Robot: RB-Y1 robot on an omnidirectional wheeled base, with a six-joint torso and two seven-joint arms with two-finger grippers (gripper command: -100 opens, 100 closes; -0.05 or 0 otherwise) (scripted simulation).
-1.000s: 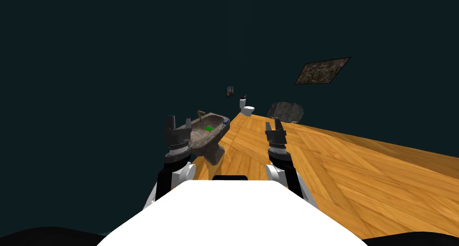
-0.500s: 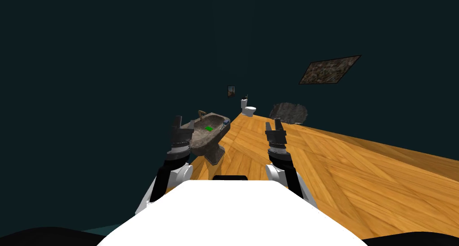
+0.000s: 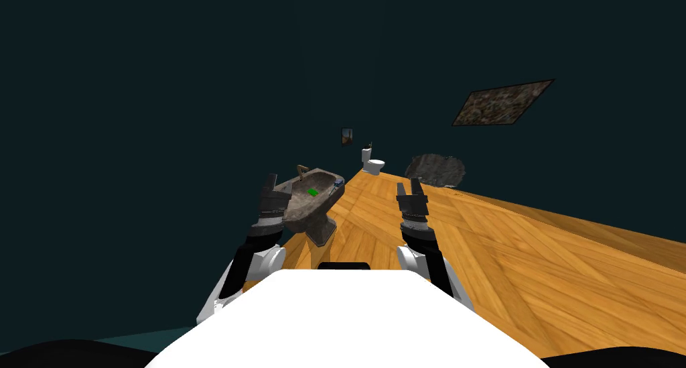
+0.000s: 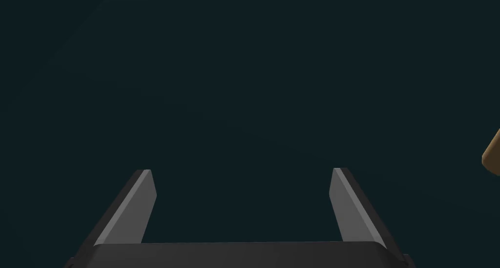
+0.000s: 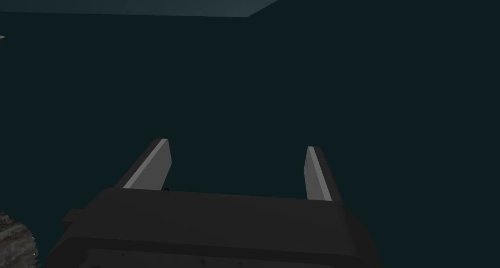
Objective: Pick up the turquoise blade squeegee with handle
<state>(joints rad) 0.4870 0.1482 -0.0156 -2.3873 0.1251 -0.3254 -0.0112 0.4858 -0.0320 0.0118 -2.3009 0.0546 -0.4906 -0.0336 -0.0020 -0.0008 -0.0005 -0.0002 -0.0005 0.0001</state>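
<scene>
Grey left tool [image 3: 276, 185] seemingly nearer sink [image 3: 303, 213] than before

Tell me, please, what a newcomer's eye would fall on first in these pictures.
The warm orange wood floor stands out against dark walls, running ahead to a white toilet. At the floor's left edge, a mottled stone-like sink holds a small green thing, with the left gripper, fingers open, raised beside it.

Left pincer [image 4: 242, 171] and right pincer [image 5: 238, 144]: two thin light grey blades on a dark box each; behind them ribbed dark wrists [image 3: 413, 222], black forearms [image 3: 439, 271].
</scene>
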